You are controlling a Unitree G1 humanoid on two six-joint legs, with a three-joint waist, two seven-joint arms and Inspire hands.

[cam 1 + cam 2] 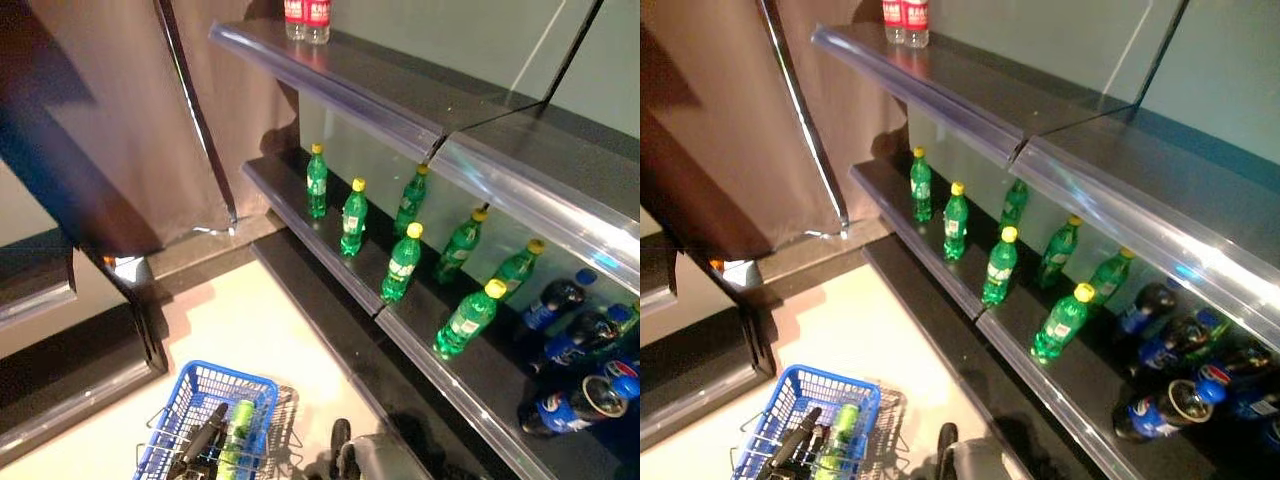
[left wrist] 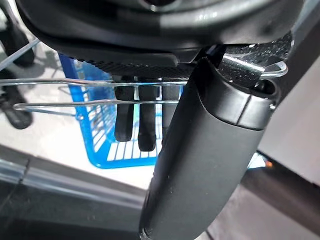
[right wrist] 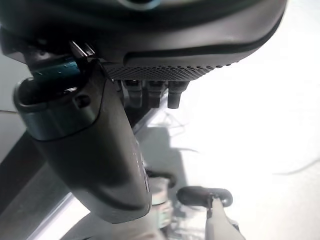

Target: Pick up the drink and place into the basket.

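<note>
A blue wire basket (image 1: 258, 388) hangs low at the lower left above the pale floor. In it lies a green drink bottle (image 1: 238, 432). My left hand (image 1: 205, 436) is shut on the basket's wire handles (image 2: 60, 81), and its fingers (image 2: 145, 125) curl round them in the left wrist view. My right hand (image 3: 95, 150) shows in its own wrist view, hanging over the floor with relaxed fingers and nothing in it. Several green bottles with yellow caps (image 1: 403, 262) stand in a row on the middle shelf (image 1: 300, 238).
Dark cola bottles with blue labels (image 1: 570, 400) stand at the shelf's right end. Two red-labelled bottles (image 1: 307, 15) stand on the top shelf (image 1: 330, 80). A brown curtain (image 1: 120, 110) hangs at the left, beside a dark low ledge (image 1: 60, 380).
</note>
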